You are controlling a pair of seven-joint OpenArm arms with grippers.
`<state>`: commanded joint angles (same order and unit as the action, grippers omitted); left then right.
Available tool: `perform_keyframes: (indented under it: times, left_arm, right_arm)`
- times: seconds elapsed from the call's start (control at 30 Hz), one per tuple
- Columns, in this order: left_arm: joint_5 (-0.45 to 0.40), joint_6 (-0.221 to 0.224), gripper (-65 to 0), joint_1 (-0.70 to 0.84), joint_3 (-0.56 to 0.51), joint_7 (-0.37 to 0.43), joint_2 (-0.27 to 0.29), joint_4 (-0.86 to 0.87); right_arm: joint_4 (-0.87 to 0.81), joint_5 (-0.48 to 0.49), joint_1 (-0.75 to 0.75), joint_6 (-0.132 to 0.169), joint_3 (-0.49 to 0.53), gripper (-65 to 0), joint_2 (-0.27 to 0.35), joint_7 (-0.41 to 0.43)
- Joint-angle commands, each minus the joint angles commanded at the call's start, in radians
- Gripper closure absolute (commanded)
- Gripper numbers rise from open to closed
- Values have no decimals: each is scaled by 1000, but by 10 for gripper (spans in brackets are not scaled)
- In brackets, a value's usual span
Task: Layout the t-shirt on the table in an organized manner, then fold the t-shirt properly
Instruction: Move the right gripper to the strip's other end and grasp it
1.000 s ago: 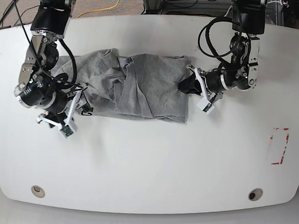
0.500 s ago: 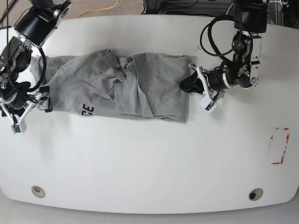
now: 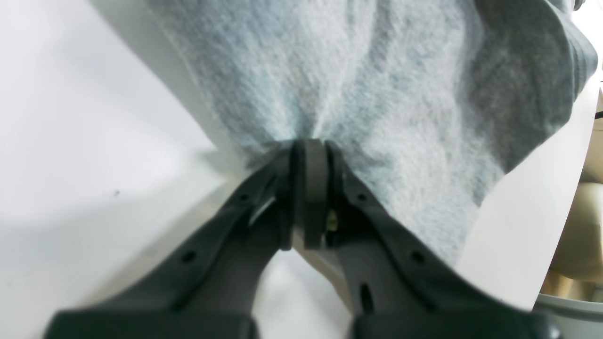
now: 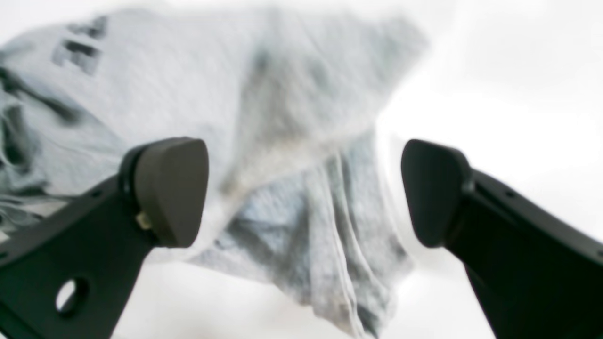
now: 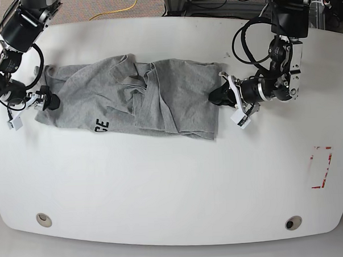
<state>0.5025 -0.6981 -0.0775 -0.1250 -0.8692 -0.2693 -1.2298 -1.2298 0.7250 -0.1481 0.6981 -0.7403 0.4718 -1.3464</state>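
Observation:
The heather-grey t-shirt (image 5: 158, 95) lies crumpled and stretched sideways across the far half of the white table (image 5: 174, 185), with dark lettering (image 5: 101, 126) showing at its near edge. My left gripper (image 5: 218, 95) is shut on the shirt's right edge; in the left wrist view the gripper (image 3: 308, 146) pinches a pucker of grey fabric (image 3: 377, 84). My right gripper (image 5: 48, 102) sits at the shirt's left end. In the right wrist view it (image 4: 301, 193) is open, with the blurred shirt (image 4: 292, 117) beyond the fingers and nothing held.
A red tape rectangle (image 5: 320, 167) marks the table's right side. Two grommet holes (image 5: 43, 219) (image 5: 293, 222) sit near the front edge. Cables and equipment crowd the floor behind the far edge.
My right arm swung out to the far left, uncovering the lettering. The left gripper stayed shut on the right edge.

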Motion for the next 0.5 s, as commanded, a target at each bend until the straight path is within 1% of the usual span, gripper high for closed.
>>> perform_keyframes:
  times: [0.13,0.23,0.4,0.5]
  left_arm:
    - [0,0,-33,0,0,0,0,0]
    - [2,0,-33,0,0,0,0,-2]
    - [2,0,-33,0,0,0,0,-2]
    - [2,0,-33,0,0,0,0,-2]
  right_arm:
    - [0,-3,26,0,0,-626,-34,3]
    - [0,-5,48,0,0,-626,-43,3]
    - [0,-5,81,0,5,-626,-86,15]
    - [0,-2,100,0,43,-623,-91,23]
